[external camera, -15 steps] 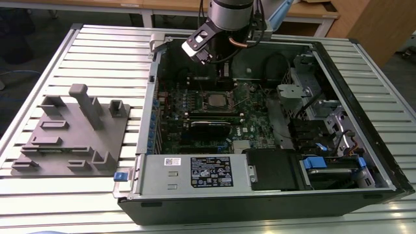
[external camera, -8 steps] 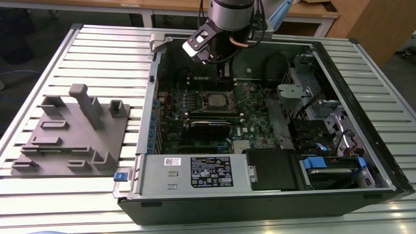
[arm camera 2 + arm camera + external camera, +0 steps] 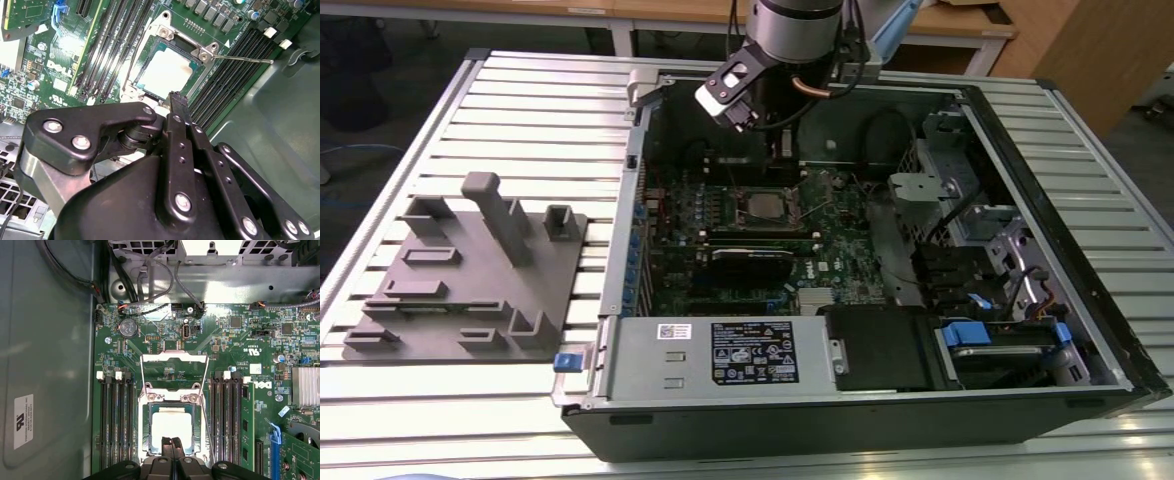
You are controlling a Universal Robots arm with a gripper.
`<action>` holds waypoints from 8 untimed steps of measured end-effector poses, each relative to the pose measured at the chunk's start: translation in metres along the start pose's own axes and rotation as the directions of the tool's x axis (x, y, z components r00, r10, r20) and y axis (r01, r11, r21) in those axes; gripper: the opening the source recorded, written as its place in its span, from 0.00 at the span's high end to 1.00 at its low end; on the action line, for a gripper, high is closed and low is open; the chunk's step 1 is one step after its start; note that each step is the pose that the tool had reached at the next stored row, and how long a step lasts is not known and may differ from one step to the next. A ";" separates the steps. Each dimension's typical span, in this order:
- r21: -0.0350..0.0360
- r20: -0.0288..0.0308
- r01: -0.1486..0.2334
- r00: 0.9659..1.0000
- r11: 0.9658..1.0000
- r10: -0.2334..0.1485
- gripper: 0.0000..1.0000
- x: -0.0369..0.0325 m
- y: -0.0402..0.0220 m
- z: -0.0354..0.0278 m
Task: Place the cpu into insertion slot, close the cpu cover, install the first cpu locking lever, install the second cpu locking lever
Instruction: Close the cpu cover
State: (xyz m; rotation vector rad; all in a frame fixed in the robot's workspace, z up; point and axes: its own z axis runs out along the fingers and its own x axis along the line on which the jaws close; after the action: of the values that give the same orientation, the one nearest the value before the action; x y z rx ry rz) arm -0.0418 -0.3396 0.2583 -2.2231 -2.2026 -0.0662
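Observation:
The cpu [image 3: 171, 426] lies flat in the insertion slot [image 3: 146, 432], its pale metal top showing in both wrist views [image 3: 167, 70]. The cpu cover [image 3: 174, 358] stands swung open on the far side of the slot, and the board shows through its cut-out. Thin wire locking levers [image 3: 204, 385] run unlatched beside the cover, and one of them [image 3: 245, 59] sticks out sideways. My gripper [image 3: 172, 442] is shut, with its fingertips pressed together just above the cpu's near edge and nothing between them. In the exterior view the gripper [image 3: 783, 150] hangs inside the open case above the cpu [image 3: 765, 205].
Long black memory slots [image 3: 116, 425] flank the socket on both sides. A card with a blue tab [image 3: 272, 432] sits nearby, and cables [image 3: 145, 275] cross the case wall beyond the board. A grey fixture block [image 3: 467, 270] lies on the slatted table at the exterior view's left.

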 end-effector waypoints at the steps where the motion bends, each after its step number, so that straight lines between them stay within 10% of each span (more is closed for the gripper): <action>1: 0.000 0.000 0.000 1.000 1.000 0.000 0.89 0.0000 0.0003 0.0000; 8: 0.000 0.000 0.000 1.000 1.000 0.000 0.89 0.0000 0.0013 0.0000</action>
State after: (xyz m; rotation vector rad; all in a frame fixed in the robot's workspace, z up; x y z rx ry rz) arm -0.0405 -0.3396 0.2583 -2.2231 -2.2026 -0.0662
